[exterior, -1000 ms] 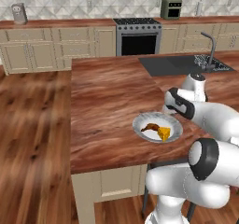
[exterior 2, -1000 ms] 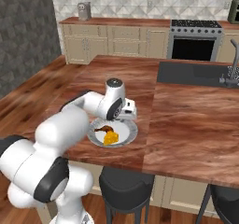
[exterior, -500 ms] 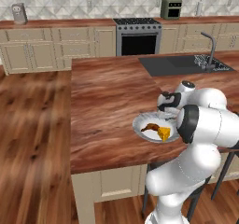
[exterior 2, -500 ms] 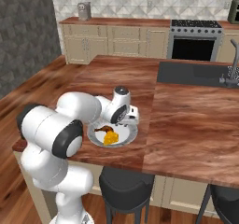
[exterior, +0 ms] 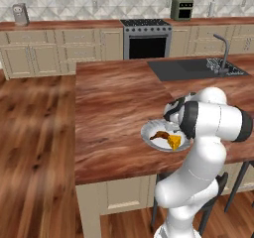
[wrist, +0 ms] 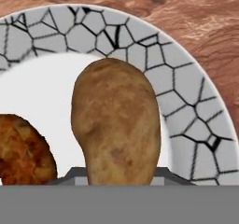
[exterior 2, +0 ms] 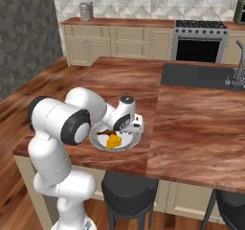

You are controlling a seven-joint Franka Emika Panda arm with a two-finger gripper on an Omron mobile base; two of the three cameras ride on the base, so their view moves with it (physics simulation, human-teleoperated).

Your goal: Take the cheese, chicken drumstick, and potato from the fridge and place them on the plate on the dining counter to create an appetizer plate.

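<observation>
On the dining counter (exterior: pixel 114 98) near its front edge sits the plate (exterior: pixel 148 133), with the yellow cheese (exterior: pixel 174 142) and the dark chicken drumstick (exterior: pixel 159 135) lying on it. My gripper (exterior: pixel 172 117) hangs low over the plate's far right rim, shut on the potato. In the hand view the tan potato (wrist: pixel 116 125) stands between the jaws just above the plate's crackle-patterned rim (wrist: pixel 186 101), beside the drumstick (wrist: pixel 23 148). From the right base view the gripper (exterior 2: pixel 136 125) is at the plate (exterior 2: pixel 95 140), behind the cheese (exterior 2: pixel 113 142). The fridge is out of view.
A dark inset sink (exterior: pixel 198 68) with a faucet (exterior: pixel 223 53) lies at the counter's far right. The stove (exterior: pixel 146 38) stands on the back wall. Black stools (exterior 2: pixel 129 190) stand under the counter's front edge, close to my base.
My arm has folded in, with its elbow swinging round in front of the base. The hand has stayed over the plate's rim with the potato and sunk slightly.
</observation>
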